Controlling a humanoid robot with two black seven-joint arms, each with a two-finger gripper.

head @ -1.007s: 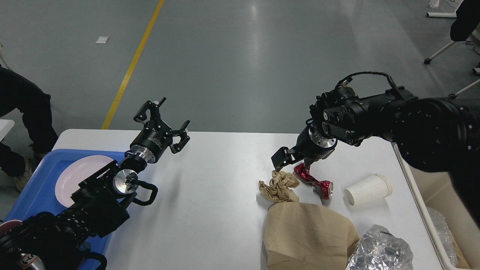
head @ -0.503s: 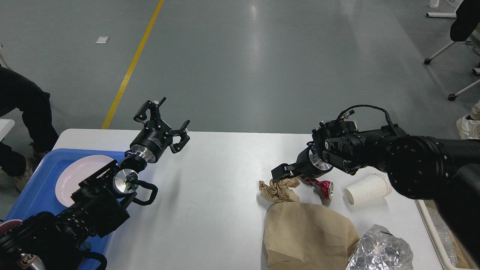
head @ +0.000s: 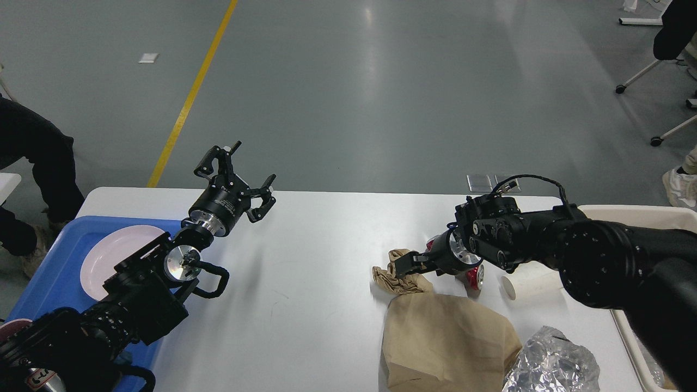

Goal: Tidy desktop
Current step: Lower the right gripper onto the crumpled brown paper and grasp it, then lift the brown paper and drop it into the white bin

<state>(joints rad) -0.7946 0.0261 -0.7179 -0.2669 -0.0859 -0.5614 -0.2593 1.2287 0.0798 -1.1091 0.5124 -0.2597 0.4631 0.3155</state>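
Observation:
The white desktop (head: 316,305) fills the lower part of the head view. My left gripper (head: 254,162) hangs open above its far left part, holding nothing. My right gripper (head: 404,267) is low on the table, its dark fingers pressed into a crumpled brown paper wad (head: 387,279); I cannot tell whether they have closed on it. A crushed red can (head: 475,276) lies just behind the right wrist. My arm hides a small part of a white paper cup (head: 507,287).
A brown paper bag (head: 446,343) and crumpled foil (head: 555,365) lie at the near right. A blue tray (head: 49,272) holding a pink plate (head: 109,256) sits at the left edge. A beige bin (head: 631,209) stands past the right edge. People sit at both sides.
My right arm has come down, bringing its gripper from above the paper wad onto it. The wad changed shape slightly. My left arm has not moved.

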